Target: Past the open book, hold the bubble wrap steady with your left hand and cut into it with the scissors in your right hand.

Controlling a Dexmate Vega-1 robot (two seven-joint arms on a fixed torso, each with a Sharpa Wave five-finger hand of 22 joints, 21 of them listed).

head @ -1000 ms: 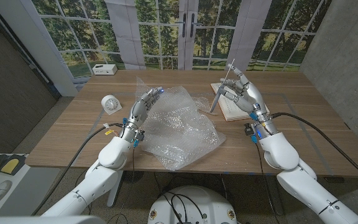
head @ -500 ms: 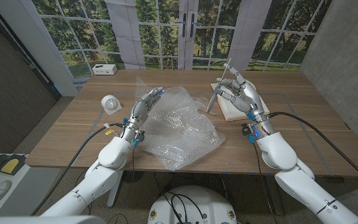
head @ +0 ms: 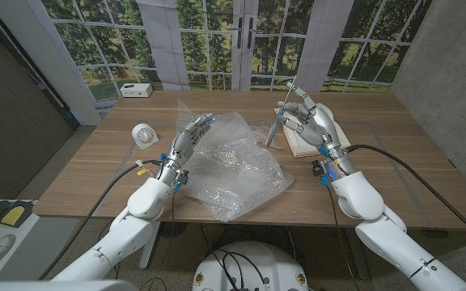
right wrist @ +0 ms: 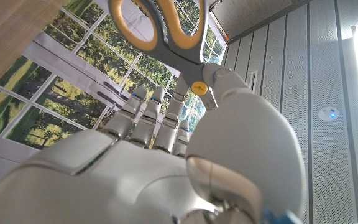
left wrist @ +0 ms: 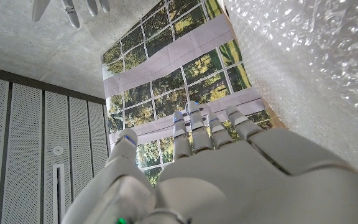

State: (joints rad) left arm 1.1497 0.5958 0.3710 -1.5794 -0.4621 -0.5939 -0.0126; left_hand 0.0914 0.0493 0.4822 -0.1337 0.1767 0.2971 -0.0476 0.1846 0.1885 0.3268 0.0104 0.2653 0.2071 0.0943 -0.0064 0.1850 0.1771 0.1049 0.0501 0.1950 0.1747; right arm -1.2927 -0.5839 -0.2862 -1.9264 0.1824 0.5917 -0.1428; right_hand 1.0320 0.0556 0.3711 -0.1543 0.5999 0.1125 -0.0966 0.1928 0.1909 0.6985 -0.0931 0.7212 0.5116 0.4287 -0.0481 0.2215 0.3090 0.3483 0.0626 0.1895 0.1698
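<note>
A crumpled sheet of clear bubble wrap [head: 237,166] lies on the wooden table [head: 95,174], left of the open book [head: 307,142]. My left hand [head: 186,139] stretches its straight fingers along the wrap's left edge and holds nothing. In the left wrist view this hand [left wrist: 216,177] lies beside the bubble wrap [left wrist: 316,68]. My right hand [head: 312,121] hovers over the book and grips the scissors [head: 278,121], which stand steeply just off the wrap's right edge. In the right wrist view the scissors [right wrist: 157,31] show grey loops lined with yellow beyond my right hand [right wrist: 166,162], thumb at the pivot.
A small white clock [head: 143,135] stands left of my left hand. A white box [head: 137,90] sits at the table's far left edge. Windows and a door run behind the table. Bare wood lies right of the book.
My right hand has carried the scissors a little to the left, off the book and nearer the wrap's right edge. The left hand and the wrap have stayed put.
</note>
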